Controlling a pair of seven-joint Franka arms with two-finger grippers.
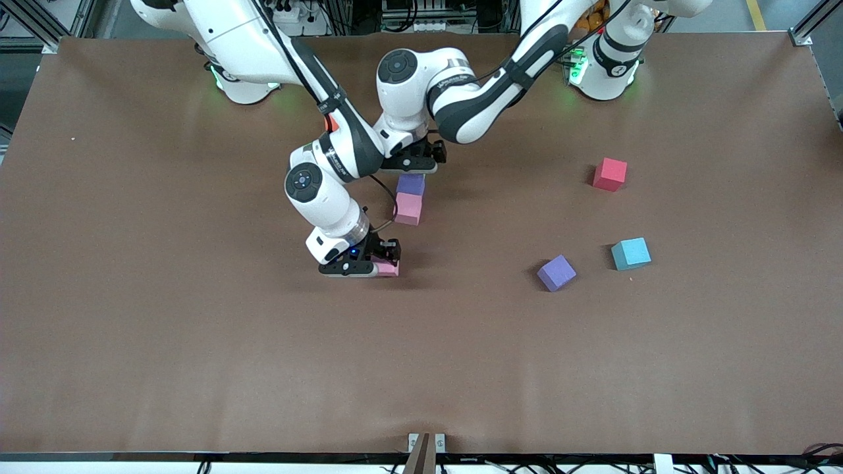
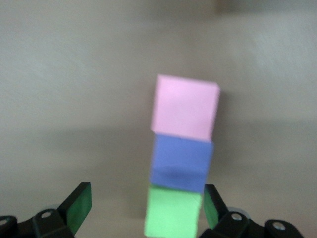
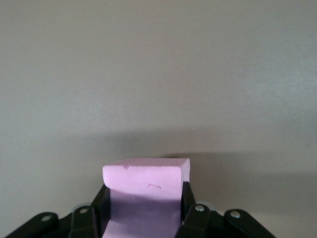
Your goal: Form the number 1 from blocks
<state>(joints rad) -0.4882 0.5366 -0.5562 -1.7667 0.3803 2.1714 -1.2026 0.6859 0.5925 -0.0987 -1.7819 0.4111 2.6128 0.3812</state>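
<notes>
Brown table [image 1: 164, 296] carries scattered foam cubes [image 1: 556, 272].

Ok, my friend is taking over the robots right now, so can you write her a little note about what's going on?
Left gripper: open, over the green foam cube at the line's end nearest the robot bases.
Right gripper: shut on a pink foam cube, low over the table, nearer the front camera than the line.
Done: green, purple foam cube and another pink foam cube sit in a straight line, touching.
Left: add the held pink cube, then the second purple foam cube, which lies loose toward the left arm's end.
The red foam cube and light-blue foam cube lie near it.
</notes>
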